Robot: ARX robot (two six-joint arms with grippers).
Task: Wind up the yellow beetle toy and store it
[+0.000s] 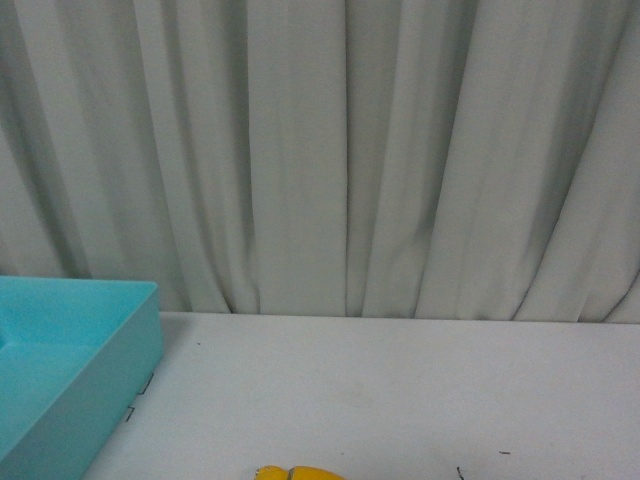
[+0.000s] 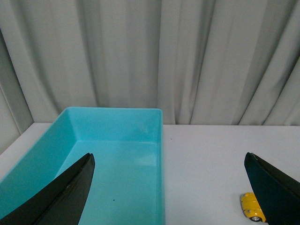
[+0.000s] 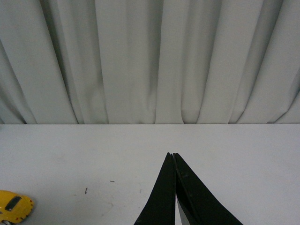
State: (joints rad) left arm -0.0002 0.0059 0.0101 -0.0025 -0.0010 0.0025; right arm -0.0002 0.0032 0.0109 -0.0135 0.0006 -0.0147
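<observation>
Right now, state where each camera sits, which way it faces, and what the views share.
Front: on the body between the arms, facing the curtain across the table; bin, toy top; no arm.
Left wrist: on the left arm, over the bin toward the curtain; left gripper open wide.
Right wrist: on the right arm, over the table toward the curtain; right gripper shut.
Shared: toy, table, curtain in all; bin in front and left wrist.
</observation>
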